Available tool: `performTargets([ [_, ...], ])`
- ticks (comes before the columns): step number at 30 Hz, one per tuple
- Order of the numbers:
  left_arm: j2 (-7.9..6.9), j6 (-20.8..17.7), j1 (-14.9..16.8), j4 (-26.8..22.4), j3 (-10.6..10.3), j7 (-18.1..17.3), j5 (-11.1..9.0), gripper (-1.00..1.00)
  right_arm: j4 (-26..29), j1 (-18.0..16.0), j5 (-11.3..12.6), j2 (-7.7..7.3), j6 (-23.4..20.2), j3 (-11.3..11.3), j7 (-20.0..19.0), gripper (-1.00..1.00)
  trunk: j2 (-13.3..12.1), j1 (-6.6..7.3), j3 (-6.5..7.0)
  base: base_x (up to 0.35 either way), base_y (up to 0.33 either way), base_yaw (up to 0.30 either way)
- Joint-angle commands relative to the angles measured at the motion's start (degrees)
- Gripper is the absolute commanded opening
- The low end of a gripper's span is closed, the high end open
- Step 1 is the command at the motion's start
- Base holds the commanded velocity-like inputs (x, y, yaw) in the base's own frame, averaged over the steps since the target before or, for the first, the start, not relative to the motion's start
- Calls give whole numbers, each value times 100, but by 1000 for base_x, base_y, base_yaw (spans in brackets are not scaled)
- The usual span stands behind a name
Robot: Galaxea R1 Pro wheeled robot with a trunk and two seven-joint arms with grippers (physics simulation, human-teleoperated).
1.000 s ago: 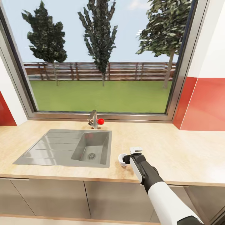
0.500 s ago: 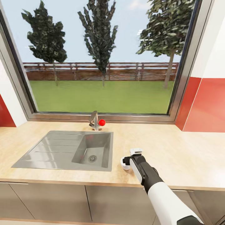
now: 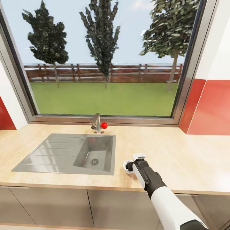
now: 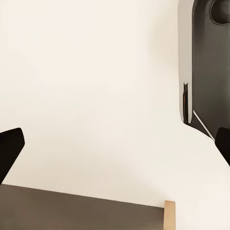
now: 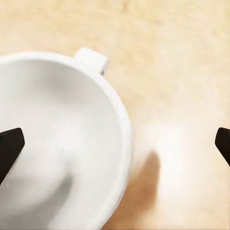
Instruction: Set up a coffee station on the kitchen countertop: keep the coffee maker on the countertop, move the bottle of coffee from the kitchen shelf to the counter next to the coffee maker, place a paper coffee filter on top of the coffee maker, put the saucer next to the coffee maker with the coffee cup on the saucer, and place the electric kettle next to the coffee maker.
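My head camera looks across the kitchen countertop [image 3: 179, 150], with the steel sink [image 3: 68, 153] set into its left half and a faucet [image 3: 95, 123] with a red knob behind the basin. Just right of the sink's front corner stands the coffee cup [image 3: 127, 166], upright on the wood (handle and rim clear in the right wrist view [image 5: 57, 139]). My right gripper [image 3: 134, 162] hangs over it, fingers spread wide, 1 tip above the cup's bowl, gripping nothing. My left gripper [image 4: 115, 153] is spread wide too, holding nothing.
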State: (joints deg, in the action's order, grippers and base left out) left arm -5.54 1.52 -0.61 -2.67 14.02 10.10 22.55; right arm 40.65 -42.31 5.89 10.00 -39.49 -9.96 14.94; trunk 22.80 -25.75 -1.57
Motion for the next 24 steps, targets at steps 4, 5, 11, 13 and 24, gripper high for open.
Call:
performTargets([
  [4,1,15,-1,-5,48,10,57,100,-16,-5,61,0,-15,-15,53,100,12,-4,-12,0,0,0],
  [5,0,15,-1,-5,48,10,57,100,-17,-5,61,0,-15,-15,53,100,12,-4,-12,0,0,0],
  [11,0,15,-1,-4,48,10,57,100,-22,-5,61,0,-15,-15,53,100,12,-4,-12,0,0,0],
  [13,0,15,-1,-1,48,10,57,100,-22,-5,61,0,-15,-15,53,100,12,-4,-12,0,0,0],
  [24,0,15,-1,2,46,10,57,100,-74,-5,53,0,-14,-15,50,100,12,-4,-12,0,0,0],
])
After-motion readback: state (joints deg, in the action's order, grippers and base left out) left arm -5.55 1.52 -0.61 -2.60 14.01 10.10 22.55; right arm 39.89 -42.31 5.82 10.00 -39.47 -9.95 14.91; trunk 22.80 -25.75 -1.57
